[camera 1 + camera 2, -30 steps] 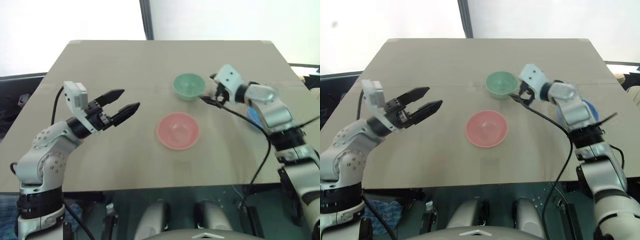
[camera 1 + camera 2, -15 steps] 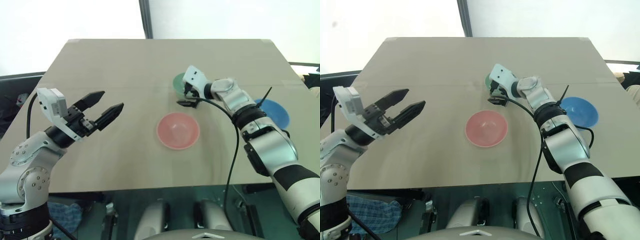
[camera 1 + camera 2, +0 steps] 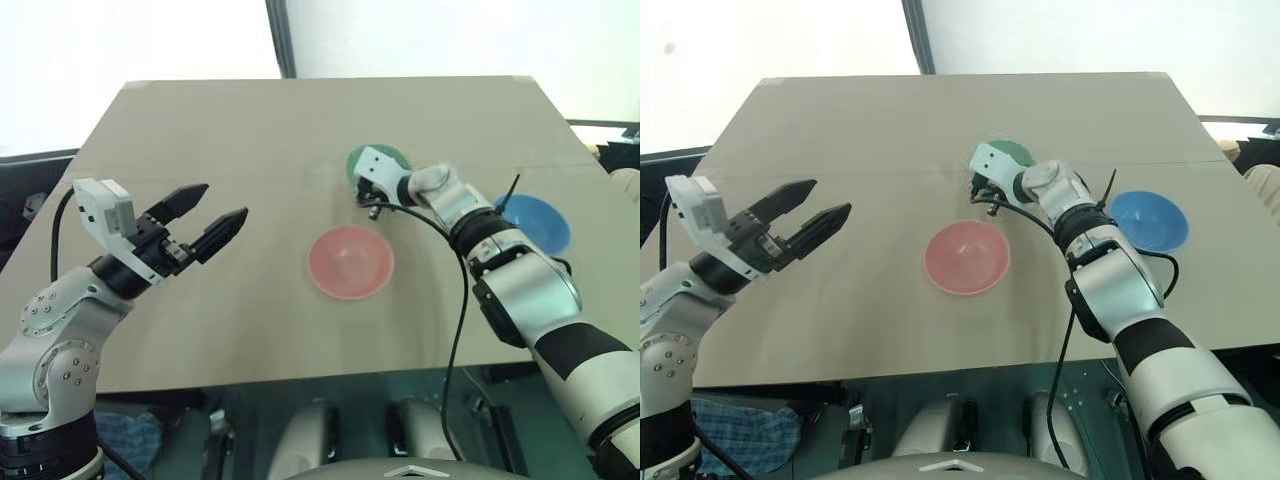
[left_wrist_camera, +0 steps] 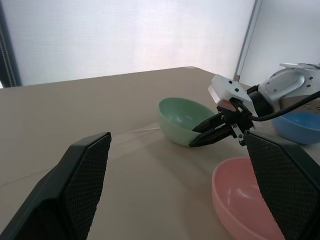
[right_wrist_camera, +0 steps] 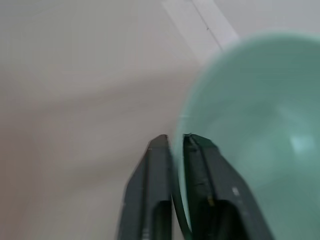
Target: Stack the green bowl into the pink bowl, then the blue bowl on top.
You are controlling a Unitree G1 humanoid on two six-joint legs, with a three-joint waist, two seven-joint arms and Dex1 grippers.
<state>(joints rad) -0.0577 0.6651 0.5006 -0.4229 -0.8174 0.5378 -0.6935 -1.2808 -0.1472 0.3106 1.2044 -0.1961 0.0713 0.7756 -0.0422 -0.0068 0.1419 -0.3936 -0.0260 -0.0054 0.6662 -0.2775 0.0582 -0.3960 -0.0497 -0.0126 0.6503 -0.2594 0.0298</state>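
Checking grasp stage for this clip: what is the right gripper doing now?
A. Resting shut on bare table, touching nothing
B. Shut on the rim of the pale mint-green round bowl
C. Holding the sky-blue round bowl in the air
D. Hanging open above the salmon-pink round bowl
B: in the right wrist view the right gripper has its two black fingers pinched on the rim of the pale mint-green round bowl, one finger inside and one outside.

Three bowls: one green bowl, one pink bowl, one blue bowl.
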